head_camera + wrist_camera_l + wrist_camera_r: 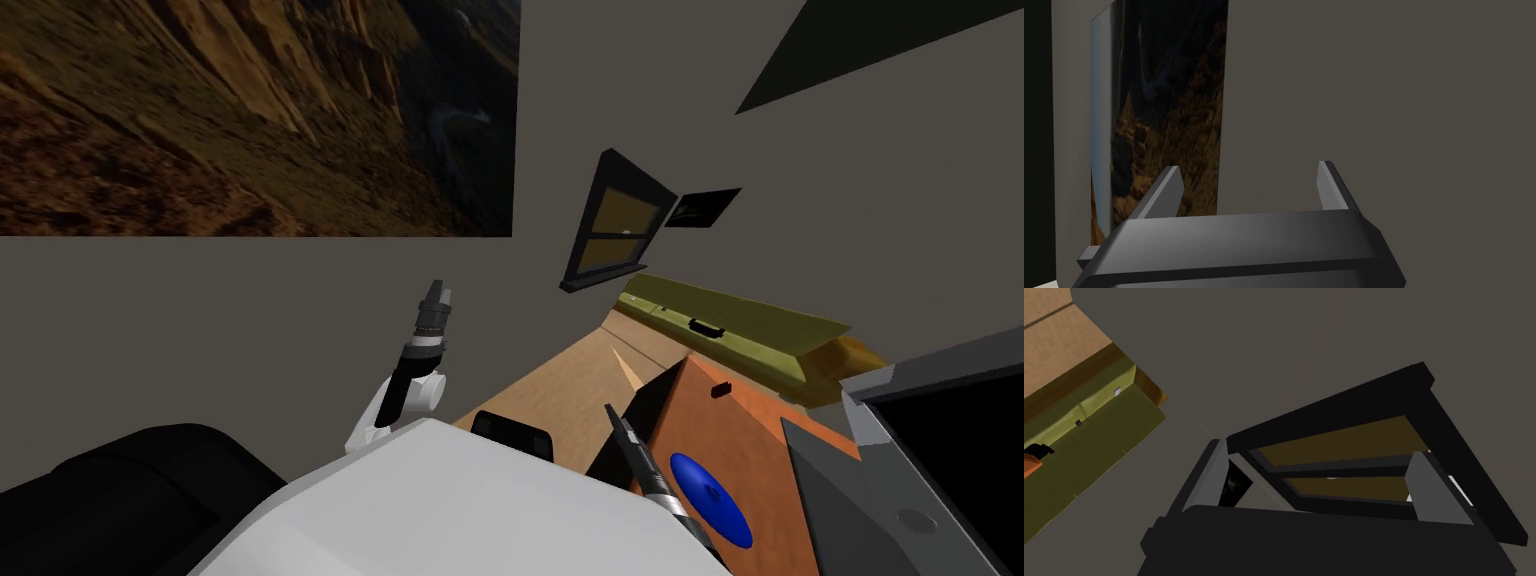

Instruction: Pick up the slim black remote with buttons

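On the olive sofa (pixel 780 325), remote (pixel 707 327) lies along it — left hand (pixel 1249 172), right hand (pixel 1319 453) open.

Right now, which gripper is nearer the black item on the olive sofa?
Right. The right gripper sits beside the orange table, short of the black item on the sofa; the left gripper is raised by the wall, farther left.
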You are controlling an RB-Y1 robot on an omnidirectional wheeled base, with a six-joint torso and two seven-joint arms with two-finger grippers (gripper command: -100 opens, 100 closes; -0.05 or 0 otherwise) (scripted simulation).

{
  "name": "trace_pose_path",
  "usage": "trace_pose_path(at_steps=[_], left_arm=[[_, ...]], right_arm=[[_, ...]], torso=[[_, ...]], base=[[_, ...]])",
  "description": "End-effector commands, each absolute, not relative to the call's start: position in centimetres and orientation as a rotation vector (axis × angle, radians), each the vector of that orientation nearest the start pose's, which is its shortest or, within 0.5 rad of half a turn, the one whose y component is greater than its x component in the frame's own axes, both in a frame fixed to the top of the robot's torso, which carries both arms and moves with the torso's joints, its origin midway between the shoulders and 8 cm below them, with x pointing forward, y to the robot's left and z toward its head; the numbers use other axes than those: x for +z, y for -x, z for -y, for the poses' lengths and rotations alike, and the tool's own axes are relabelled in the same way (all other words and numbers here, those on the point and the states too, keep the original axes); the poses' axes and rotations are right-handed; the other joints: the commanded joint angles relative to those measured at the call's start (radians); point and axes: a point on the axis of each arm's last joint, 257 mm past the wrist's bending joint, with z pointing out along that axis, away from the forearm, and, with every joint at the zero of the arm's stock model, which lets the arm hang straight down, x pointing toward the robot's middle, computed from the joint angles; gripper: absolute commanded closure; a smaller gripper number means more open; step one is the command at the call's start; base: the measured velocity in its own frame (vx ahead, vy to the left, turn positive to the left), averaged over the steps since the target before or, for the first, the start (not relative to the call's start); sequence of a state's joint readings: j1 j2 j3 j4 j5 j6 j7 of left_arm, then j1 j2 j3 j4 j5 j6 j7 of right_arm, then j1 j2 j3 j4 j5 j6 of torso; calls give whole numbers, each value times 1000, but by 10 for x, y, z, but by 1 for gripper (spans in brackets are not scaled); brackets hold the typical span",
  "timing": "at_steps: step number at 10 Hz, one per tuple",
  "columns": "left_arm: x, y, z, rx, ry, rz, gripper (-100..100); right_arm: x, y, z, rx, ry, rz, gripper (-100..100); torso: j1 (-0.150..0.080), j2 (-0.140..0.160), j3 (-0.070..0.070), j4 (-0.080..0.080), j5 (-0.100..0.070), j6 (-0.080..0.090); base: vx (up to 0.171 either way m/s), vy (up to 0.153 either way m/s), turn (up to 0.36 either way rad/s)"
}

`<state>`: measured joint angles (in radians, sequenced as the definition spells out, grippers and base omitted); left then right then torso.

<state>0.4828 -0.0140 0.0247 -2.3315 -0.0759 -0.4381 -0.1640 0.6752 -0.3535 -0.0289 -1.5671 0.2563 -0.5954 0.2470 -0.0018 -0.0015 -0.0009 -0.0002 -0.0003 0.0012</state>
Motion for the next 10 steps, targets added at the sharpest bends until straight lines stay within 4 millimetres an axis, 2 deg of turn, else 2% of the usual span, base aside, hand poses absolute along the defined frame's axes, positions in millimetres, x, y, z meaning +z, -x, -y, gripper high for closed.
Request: trace_pose_path(at_steps=[1, 3, 5, 7, 8, 9, 10], left_arm=[[41, -345, -279, -1080, 552, -674, 0], [41, -345, -279, -1080, 552, -674, 0], [41, -345, -279, -1080, 552, -674, 0], [41, -345, -278, -1080, 552, -674, 0], [41, -345, -279, -1080, 552, -674, 0], [41, -345, -279, -1080, 552, -674, 0], [41, -345, -279, -1080, 552, -674, 0]], right_arm=[[-371, -271, 357, 552, -540, -1729, -100], [-392, -256, 362, 497, -503, -1800, -100], [-403, -248, 367, 485, -521, -1822, -100], [-426, -229, 374, 427, -485, -1900, -100], [-443, -212, 380, 374, -435, -1967, -100], [-447, -208, 382, 369, -444, -1978, -100], [-465, -188, 390, 313, -395, -2050, -100]], torso=[[0, 0, 0, 0, 0, 0], [0, 0, 0, 0, 0, 0], [1, 0, 0, 0, 0, 0], [1, 0, 0, 0, 0, -1], [1, 0, 0, 0, 0, 0], [0, 0, 0, 0, 0, 0], [0, -1, 0, 0, 0, 0]], base=[[0, -24, 277], [0, -22, 176], [0, -14, 44], [-1, -11, 188], [0, -19, 184], [2, -20, 118], [5, -17, 193]])
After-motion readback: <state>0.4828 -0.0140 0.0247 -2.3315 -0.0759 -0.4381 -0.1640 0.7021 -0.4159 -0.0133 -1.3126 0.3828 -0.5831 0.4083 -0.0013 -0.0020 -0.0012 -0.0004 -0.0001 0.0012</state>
